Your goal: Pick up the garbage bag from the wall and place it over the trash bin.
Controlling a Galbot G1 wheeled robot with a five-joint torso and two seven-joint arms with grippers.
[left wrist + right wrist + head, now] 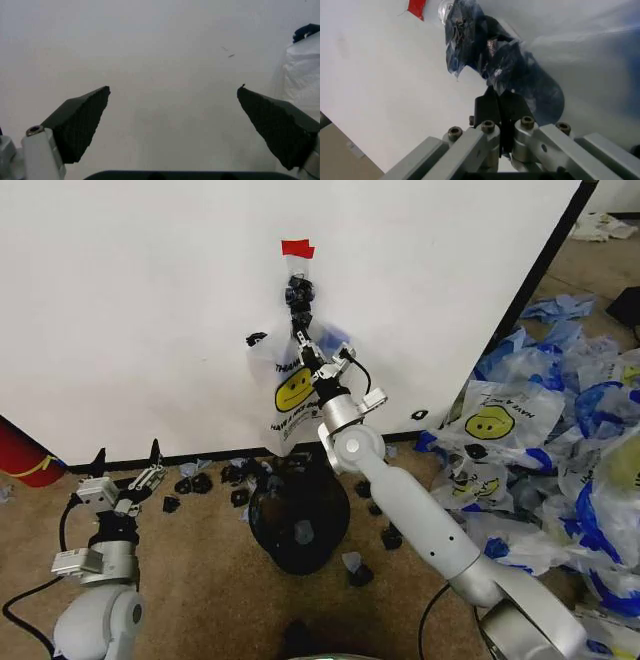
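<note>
Left pincer (175,123) spread wide, facing the white wall (150,48), garbage bag (302,75) at edge

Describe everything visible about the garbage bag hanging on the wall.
The garbage bag is thin, see-through plastic with a yellow smiley face, dark lettering and blue handles. It hangs limp against the white wall, its bunched blue handles caught on a small hook just under a red tape strip. The right gripper is shut on its upper part. The black trash bin stands directly below.

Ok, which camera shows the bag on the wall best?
The head view: the whole bag hangs there, right claw on its handles. The right wrist view shows just the bunched handles; the left wrist view, an edge.
</note>
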